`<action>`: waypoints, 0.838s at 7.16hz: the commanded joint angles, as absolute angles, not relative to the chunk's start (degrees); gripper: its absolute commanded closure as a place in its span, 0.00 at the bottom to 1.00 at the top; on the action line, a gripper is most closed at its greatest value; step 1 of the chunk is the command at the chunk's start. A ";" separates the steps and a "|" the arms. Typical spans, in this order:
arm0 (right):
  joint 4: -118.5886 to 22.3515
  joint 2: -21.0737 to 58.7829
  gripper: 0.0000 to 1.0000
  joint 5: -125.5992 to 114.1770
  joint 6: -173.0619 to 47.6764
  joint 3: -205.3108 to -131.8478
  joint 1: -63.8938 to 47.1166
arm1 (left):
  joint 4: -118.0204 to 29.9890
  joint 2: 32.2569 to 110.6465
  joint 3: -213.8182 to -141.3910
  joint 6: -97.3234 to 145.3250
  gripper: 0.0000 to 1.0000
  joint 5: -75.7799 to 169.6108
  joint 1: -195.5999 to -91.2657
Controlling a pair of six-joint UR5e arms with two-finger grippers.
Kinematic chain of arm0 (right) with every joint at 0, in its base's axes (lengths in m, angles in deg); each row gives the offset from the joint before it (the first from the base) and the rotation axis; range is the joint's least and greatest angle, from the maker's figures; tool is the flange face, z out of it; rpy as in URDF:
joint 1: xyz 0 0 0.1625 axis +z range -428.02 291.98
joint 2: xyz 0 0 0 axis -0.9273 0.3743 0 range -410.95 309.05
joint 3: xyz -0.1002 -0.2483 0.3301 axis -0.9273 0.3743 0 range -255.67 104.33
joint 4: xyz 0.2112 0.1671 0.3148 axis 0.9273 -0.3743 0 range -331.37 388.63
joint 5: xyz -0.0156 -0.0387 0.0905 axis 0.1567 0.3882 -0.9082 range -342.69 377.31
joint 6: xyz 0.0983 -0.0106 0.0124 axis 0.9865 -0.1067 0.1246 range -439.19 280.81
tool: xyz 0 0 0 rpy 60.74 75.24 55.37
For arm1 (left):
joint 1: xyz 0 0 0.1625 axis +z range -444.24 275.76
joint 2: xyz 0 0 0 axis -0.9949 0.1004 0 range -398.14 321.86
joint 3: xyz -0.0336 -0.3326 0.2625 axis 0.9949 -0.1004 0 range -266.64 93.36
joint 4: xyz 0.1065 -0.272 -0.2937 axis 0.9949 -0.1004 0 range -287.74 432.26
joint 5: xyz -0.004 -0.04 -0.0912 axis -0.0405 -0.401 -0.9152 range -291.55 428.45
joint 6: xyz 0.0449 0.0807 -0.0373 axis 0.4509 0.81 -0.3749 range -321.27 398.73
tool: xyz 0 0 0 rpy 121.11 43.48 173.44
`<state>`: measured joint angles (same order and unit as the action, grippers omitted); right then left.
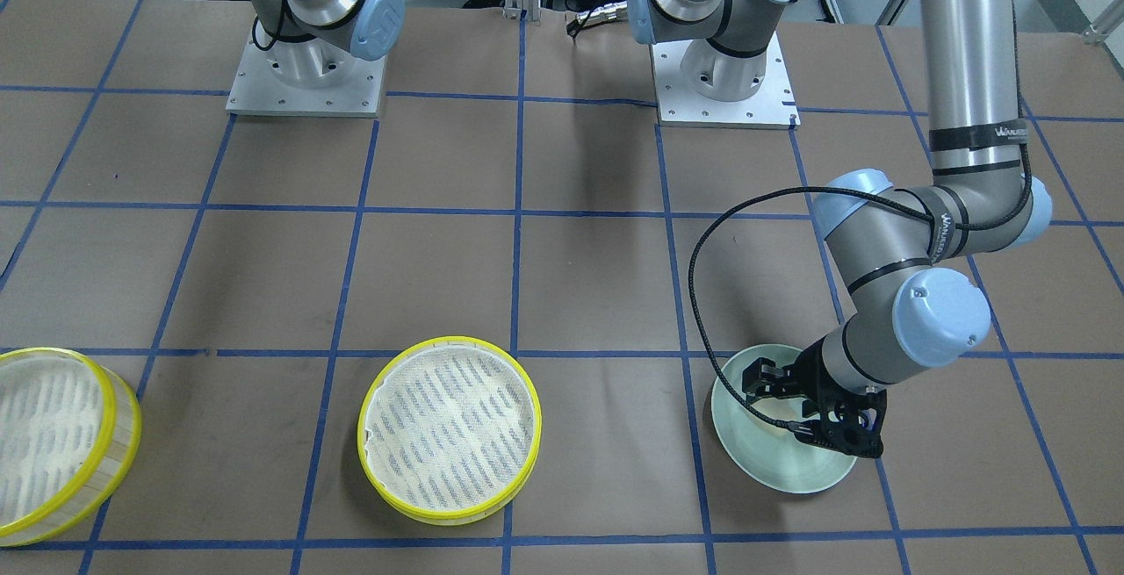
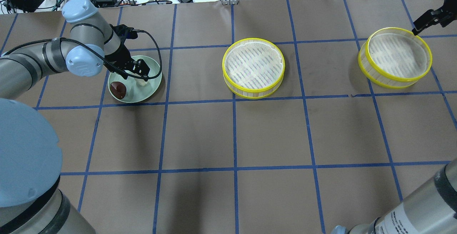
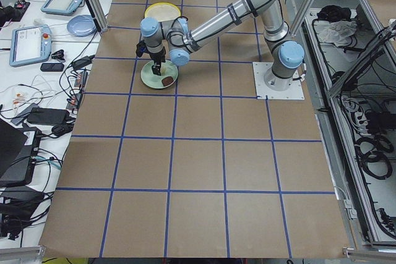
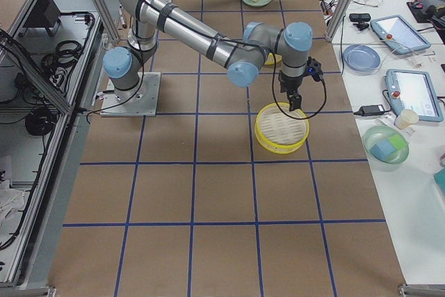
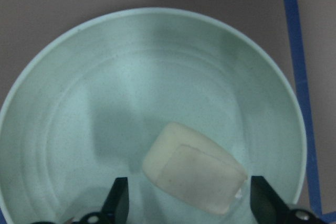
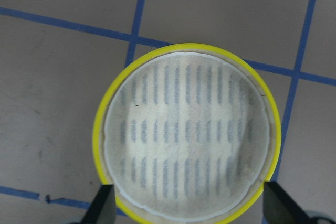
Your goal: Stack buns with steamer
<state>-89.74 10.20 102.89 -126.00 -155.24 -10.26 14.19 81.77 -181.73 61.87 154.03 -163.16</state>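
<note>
The left gripper (image 5: 189,192) hangs over the green plate (image 5: 157,66), jaws apart on each side of the cream bun (image 5: 195,168), maybe touching it. The brown bun (image 2: 117,89) lies beside it. The right gripper (image 6: 190,200), jaws wide apart, hangs over one steamer tray (image 6: 186,135); the other tray (image 2: 253,66) sits well apart

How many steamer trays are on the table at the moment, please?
2. The first steamer tray sits near the centre of the table; the second steamer tray sits toward the robot's right end. Both are empty; none appears hidden.
</note>
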 commanded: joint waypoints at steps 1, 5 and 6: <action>-93.97 6.89 0.00 101.78 -130.43 -154.95 -12.64 | 14.52 82.44 -181.30 61.15 1.00 154.58 -163.16; -99.33 3.63 0.00 99.76 -132.63 -154.77 -13.62 | 14.35 77.54 -178.50 41.80 1.00 152.22 -164.21; -99.34 2.15 0.01 98.88 -132.37 -154.77 -13.62 | 14.43 75.69 -177.26 28.06 1.00 145.07 -165.44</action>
